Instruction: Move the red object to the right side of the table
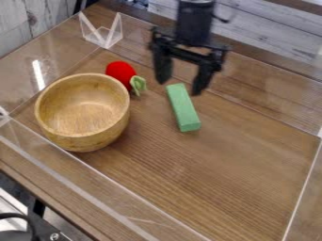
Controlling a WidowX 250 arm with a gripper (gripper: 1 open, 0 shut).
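Note:
The red object [120, 72], a small round bright-red toy fruit with a light green leaf piece [138, 85] on its right, sits on the table [239, 160] just behind the wooden bowl [83, 111]. My gripper [184, 78] hangs to its right, pointing down with its two black fingers [161, 64] spread wide and nothing between them. It hovers above the far end of a long green block [185, 106]. A gap separates the gripper from the red object.
Low clear acrylic walls [164, 212] edge the wood-grain tabletop. A clear folded stand [101, 31] is at the back left. The wooden bowl fills the left side, touching or nearly touching the red fruit.

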